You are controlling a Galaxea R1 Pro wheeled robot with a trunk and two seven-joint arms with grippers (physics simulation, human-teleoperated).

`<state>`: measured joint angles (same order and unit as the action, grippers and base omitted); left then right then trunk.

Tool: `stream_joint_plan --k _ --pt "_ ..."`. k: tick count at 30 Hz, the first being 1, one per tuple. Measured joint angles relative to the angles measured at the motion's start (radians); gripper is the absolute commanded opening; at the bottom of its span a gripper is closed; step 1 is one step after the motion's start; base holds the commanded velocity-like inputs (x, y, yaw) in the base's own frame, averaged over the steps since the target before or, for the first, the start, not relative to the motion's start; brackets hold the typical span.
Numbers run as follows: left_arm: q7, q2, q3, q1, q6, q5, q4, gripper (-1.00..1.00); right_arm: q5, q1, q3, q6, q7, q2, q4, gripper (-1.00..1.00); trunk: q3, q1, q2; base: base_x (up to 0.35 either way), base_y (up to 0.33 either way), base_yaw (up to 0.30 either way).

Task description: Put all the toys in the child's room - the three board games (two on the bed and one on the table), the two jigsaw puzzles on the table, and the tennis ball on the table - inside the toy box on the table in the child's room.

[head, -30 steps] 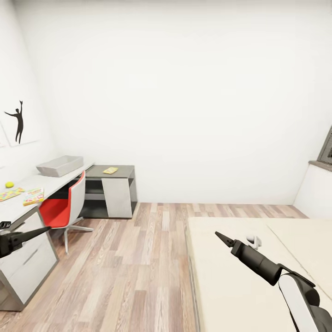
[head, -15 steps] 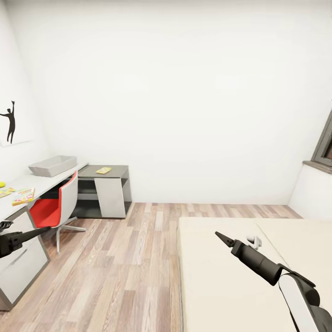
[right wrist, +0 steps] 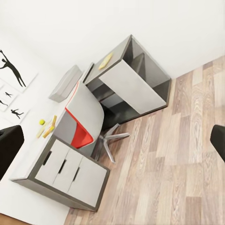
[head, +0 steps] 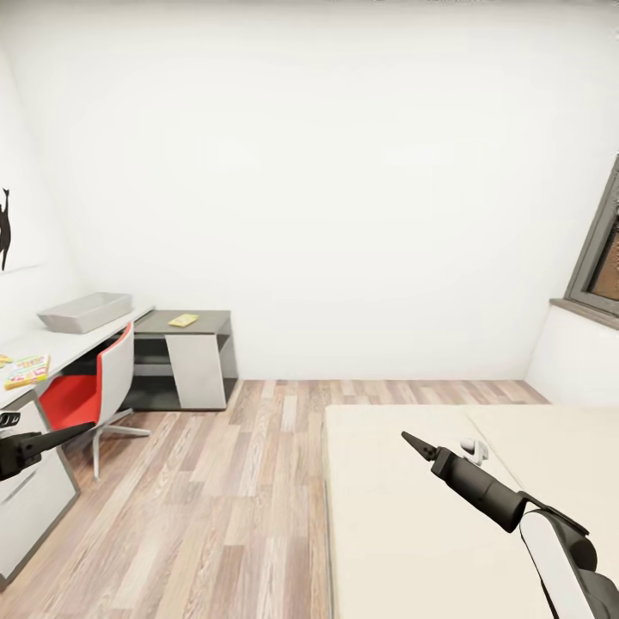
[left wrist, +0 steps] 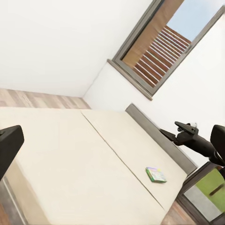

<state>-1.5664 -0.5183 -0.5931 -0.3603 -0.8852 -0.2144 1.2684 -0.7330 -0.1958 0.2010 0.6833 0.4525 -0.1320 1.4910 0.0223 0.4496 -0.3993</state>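
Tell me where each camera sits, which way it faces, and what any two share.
Head view: looks down the room from the robot's head; table left, bed right, left gripper and right gripper low.
Left wrist view: faces across the bed toward the window; a board game lies on the mattress, right arm at the edge.
Right wrist view: faces the table, toy box, red chair.
Shared: head and right wrist both show the table, toy box and chair.

The table [head: 77, 340] bears the toy box [head: 84, 311] (and a board game [head: 27, 371]).
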Motion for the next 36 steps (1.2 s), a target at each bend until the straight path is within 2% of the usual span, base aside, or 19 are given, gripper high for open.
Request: stream_joint_plan --k 36 --pt "0.0 0.0 0.0 0.0 0.0 0.0 0.0 1.0 0.0 0.0 -0.002 0.0 0.0 0.002 0.0 1.0 0.001 0.0 0.0 -0.005 0.0 -0.005"
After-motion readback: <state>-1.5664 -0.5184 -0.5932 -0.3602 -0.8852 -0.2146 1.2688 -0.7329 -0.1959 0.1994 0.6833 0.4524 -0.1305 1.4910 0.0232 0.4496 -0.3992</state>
